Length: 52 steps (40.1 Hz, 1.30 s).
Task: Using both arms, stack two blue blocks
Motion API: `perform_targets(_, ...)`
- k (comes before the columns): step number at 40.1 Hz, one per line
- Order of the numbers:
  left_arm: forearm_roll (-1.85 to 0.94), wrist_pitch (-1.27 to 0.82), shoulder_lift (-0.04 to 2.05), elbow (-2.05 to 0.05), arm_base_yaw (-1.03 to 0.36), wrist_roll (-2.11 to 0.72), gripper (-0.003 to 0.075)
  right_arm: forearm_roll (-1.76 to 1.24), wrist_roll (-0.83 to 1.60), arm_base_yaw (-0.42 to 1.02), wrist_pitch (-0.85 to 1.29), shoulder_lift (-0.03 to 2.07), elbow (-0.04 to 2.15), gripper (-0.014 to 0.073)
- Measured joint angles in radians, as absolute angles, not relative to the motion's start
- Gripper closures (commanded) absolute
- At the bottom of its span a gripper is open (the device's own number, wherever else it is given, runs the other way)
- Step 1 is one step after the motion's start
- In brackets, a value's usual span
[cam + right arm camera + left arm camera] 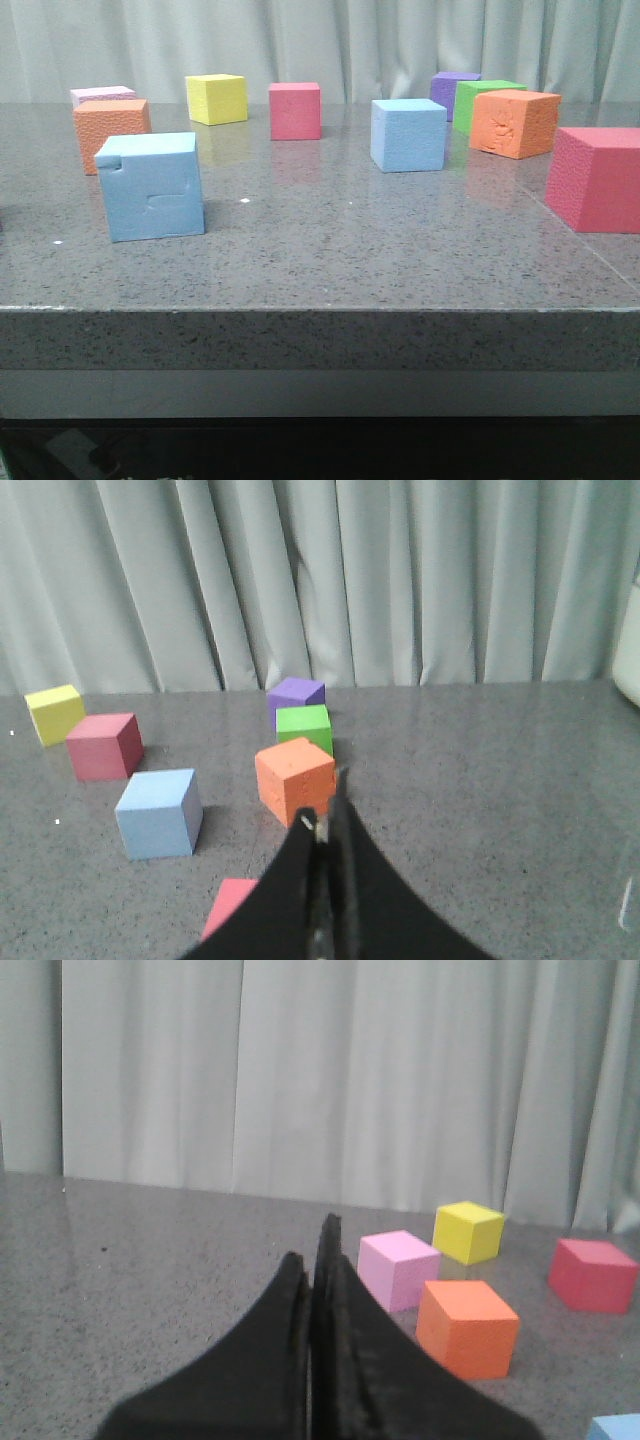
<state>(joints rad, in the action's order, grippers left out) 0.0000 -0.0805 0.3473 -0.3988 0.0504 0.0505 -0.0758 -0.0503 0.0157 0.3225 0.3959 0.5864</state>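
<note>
A light blue cube with a notched corner and dents (152, 186) sits at the front left of the table. A plain light blue cube (408, 134) sits further back, right of centre; it also shows in the right wrist view (158, 814). A corner of a blue cube (617, 1428) shows at the edge of the left wrist view. Neither gripper shows in the front view. My left gripper (313, 1250) is shut and empty above the table. My right gripper (325, 805) is shut and empty.
Other cubes stand around: orange (110, 132), pink (102, 96), yellow (216, 98) and red (295, 110) at the back left; purple (453, 92), green (484, 100), orange (515, 123) and a large red one (596, 178) at the right. Curtains hang behind.
</note>
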Motion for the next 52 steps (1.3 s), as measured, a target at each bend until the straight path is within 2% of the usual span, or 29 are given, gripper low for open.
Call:
perform_targets(12, 0.01, -0.277, 0.669, -0.675, 0.05, 0.052, 0.0738, -0.076, -0.05, 0.016, 0.467, 0.629, 0.753, 0.0663)
perform_targets(20, 0.008, -0.319, 0.757, -0.707, 0.05, 0.052, 0.0738, -0.076, -0.05, 0.016, 0.467, 0.654, 0.759, 0.0652)
perform_targets(23, 0.006, -0.319, 0.758, -0.708, 0.05, 0.052, 0.0732, -0.076, -0.05, 0.016, 0.467, 0.654, 0.759, 0.0611)
perform_targets(26, 0.006, -0.315, 0.758, -0.709, 0.05, 0.052, 0.0668, -0.076, -0.05, 0.016, 0.467, 0.654, 0.759, 0.0543)
perform_targets(29, 0.006, -0.315, 0.758, -0.709, 0.05, 0.052, 0.0566, -0.076, -0.05, 0.016, 0.467, 0.654, 0.759, 0.0411)
perform_targets(35, 0.006, -0.315, 0.758, -0.709, 0.05, 0.052, 0.0228, -0.076, -0.05, 0.016, 0.468, 0.654, 0.759, 0.0119)
perform_targets(39, 0.006, -0.315, 0.758, -0.709, 0.05, 0.052, 0.0058, -0.076, -0.05, 0.016, 0.468, 0.654, 0.759, -0.0044)
perform_targets(41, 0.006, -0.315, 0.758, -0.709, 0.05, 0.052, 0.0026, -0.076, -0.05, 0.016, 0.469, 0.654, 0.759, -0.0069)
perform_targets(52, 0.006, -0.315, 0.758, -0.709, 0.05, 0.052, 0.0028, -0.08, -0.05, 0.016, 0.477, 0.654, 0.759, -0.0057)
